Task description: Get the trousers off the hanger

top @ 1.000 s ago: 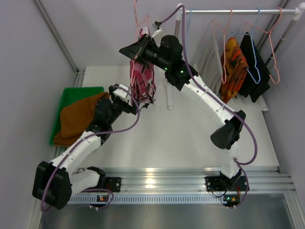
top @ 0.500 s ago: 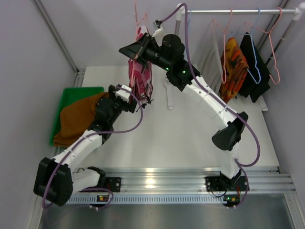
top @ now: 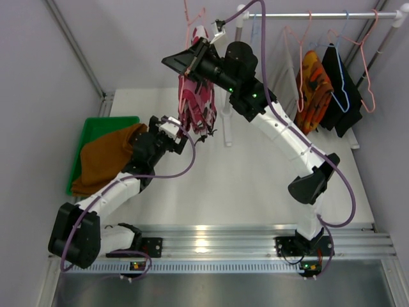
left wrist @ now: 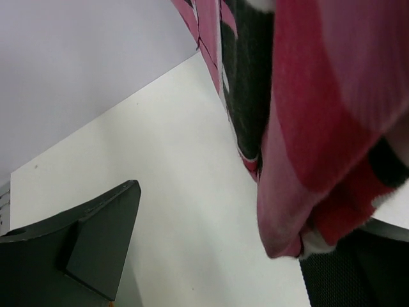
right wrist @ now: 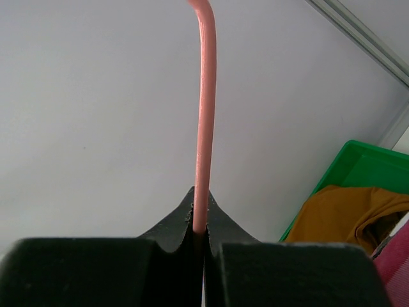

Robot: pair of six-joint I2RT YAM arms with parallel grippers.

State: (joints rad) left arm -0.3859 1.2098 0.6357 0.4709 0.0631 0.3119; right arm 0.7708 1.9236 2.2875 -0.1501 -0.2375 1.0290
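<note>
The pink-red-white floral trousers (top: pixel 198 105) hang from a pink wire hanger (top: pixel 193 29). My right gripper (top: pixel 188 64) is shut on the hanger and holds it in the air left of the rail. In the right wrist view the jaws (right wrist: pixel 199 230) pinch the hanger's wire (right wrist: pixel 204 115). My left gripper (top: pixel 182 135) is open at the trousers' lower edge. In the left wrist view the cloth (left wrist: pixel 307 128) hangs beside the right finger (left wrist: pixel 358 268), with the left finger (left wrist: pixel 96 236) well apart from it. The rust-brown trousers (top: pixel 105 157) lie in the green bin (top: pixel 96 125). The light grey trousers hang on the rail.
The rail (top: pixel 319 14) at the back right carries several hangers with an orange-patterned garment (top: pixel 312 89) and a black garment (top: pixel 339 86). A white post (top: pixel 225 131) stands just right of the floral trousers. The green bin (right wrist: pixel 348 160) and brown cloth (right wrist: pixel 348 211) show in the right wrist view.
My right gripper has carried the hanger and the floral trousers a little up. My left gripper has stayed at the hem.
</note>
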